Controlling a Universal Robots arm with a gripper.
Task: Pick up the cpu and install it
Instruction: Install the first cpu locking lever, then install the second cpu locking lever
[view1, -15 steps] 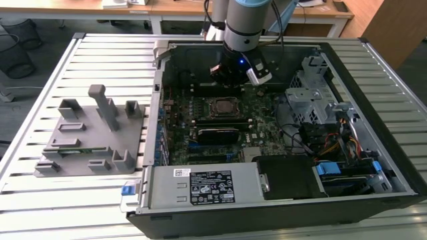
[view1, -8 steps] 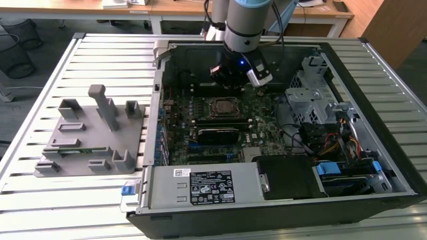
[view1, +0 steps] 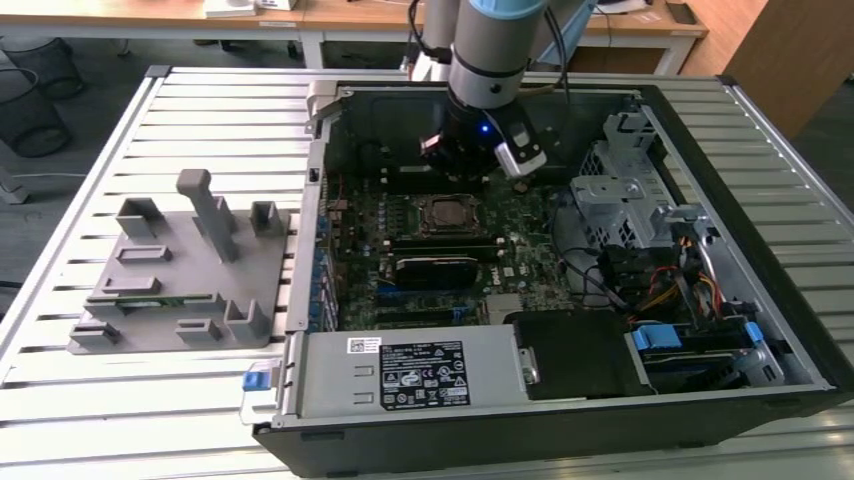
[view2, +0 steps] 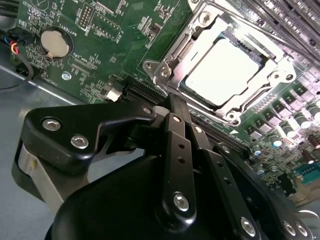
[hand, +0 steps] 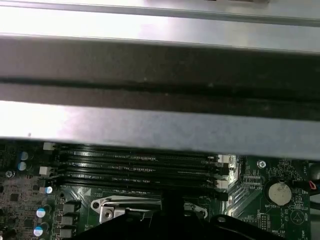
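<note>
The hand (view2: 170, 102) is sitting nearest the lens in the second wrist view, its black fingers (view2: 176, 150) clenched together and gripping nothing. Just beyond its tip the cpu (view2: 222, 70) is lying in the socket (view2: 165, 67), its pale metal top facing up and the silvery frame running around all four sides. It is looking flat and square to the frame, though one side is glaring too brightly to judge.

In the exterior view the hand (view1: 470, 160) is hovering over the far part of the green board (view1: 521, 215), just behind the socket (view1: 445, 213), inside the open computer case (view1: 747, 300). The memory slots (hand: 140, 167) are running alongside. The case is resting on the slatted counter (view1: 200, 110), and a grey block (view1: 180, 270) with upright posts is standing near the counter's edge on the exterior view's left.

As I judge it, the placing is looking done. Doing this step well is meaning keeping the hand clear of the chip and moving only straight up and down, so nothing is nudging it askew.
</note>
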